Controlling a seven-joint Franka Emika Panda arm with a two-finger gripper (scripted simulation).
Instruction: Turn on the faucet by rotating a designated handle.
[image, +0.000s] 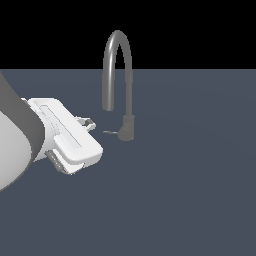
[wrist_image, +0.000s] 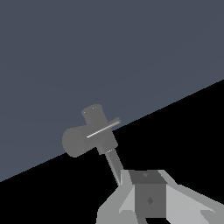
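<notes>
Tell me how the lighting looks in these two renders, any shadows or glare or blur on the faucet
Exterior view: flat, even light; the faucet casts no visible shadow on the grey floor, with only soft shading along its spout. Wrist view: a bright highlight streaks along the thin handle; edges are sharp, no blur; the gripper sits close in the foreground. Both views have a plain black background.

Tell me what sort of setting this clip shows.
A bare simulated test scene, not a real kitchen: a lone grey faucet with its thin handle stands on a flat, featureless blue-grey floor against black.
</notes>
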